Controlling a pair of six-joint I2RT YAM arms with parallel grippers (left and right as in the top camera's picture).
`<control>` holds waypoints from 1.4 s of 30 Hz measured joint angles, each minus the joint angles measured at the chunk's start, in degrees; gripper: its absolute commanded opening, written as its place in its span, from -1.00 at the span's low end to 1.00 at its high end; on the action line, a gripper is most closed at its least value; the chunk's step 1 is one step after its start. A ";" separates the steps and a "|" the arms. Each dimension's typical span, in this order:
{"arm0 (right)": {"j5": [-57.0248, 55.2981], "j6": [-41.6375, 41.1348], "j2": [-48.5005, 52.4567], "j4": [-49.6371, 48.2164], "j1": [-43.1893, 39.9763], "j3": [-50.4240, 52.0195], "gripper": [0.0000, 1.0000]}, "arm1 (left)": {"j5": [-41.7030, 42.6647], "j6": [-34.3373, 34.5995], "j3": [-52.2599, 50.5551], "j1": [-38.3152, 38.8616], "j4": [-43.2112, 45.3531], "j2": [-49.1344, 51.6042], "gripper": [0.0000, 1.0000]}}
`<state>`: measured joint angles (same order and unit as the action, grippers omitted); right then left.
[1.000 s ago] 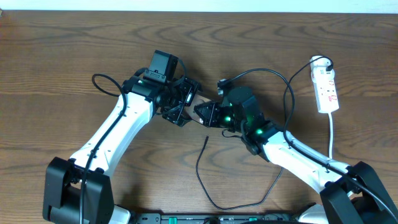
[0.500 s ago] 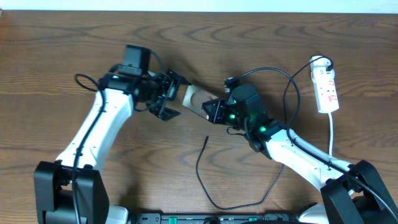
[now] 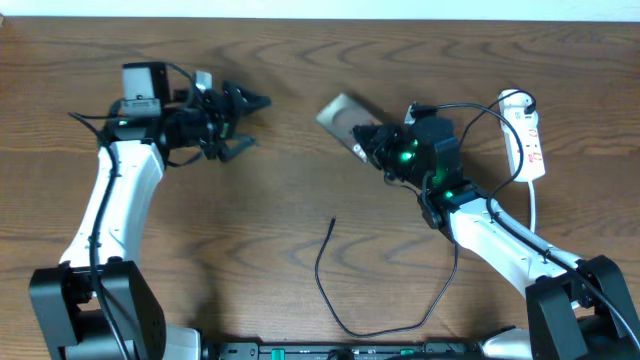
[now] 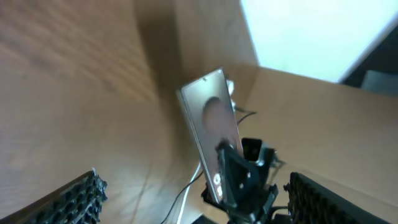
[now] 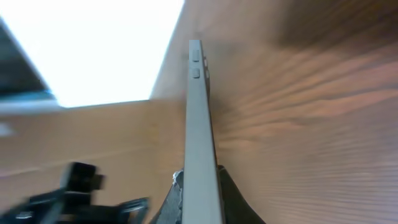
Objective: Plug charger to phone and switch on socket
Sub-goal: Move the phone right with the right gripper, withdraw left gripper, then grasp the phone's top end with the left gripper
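Lower end of phone [image 3: 341, 114] hidden inside right gripper [image 3: 368, 142]. Power strip [image 3: 527, 140] switch state too small to read. Left wrist view blurred.

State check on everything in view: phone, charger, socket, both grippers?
phone: held tilted by right gripper, no cable in it
charger: loose on table, tip free
socket: on table, switch position unreadable
left gripper: jaws open, empty
right gripper: jaws shut on phone

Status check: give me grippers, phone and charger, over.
Left gripper open, empty. Right gripper shut on glossy silver-grey phone, held tilted. Thin black charger cable lying loose, plug tip unconnected. White power strip untouched.
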<state>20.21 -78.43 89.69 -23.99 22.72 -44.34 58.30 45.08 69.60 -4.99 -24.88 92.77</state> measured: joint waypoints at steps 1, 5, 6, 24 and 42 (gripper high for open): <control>0.42 -3.96 0.02 -3.78 0.02 0.02 -0.98 | 0.37 0.37 0.00 -0.48 1.31 0.00 0.81; 0.44 -11.80 0.07 -12.37 0.59 0.04 -0.97 | 1.55 6.16 -0.22 -0.96 12.11 0.00 0.81; 0.33 -13.07 0.07 -13.75 0.87 0.04 -0.97 | 1.70 7.32 -0.26 -0.94 13.64 0.00 0.81; -5.35 -30.91 0.13 -24.13 9.40 0.07 -0.97 | 1.14 20.96 -0.52 3.48 29.00 0.00 0.81; -8.35 -33.07 0.15 -24.28 13.18 0.07 -0.97 | -0.57 20.87 -0.52 6.62 29.03 0.00 0.81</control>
<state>11.86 -111.50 89.84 -48.27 35.90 -44.27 57.74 65.95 69.08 1.63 4.14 92.77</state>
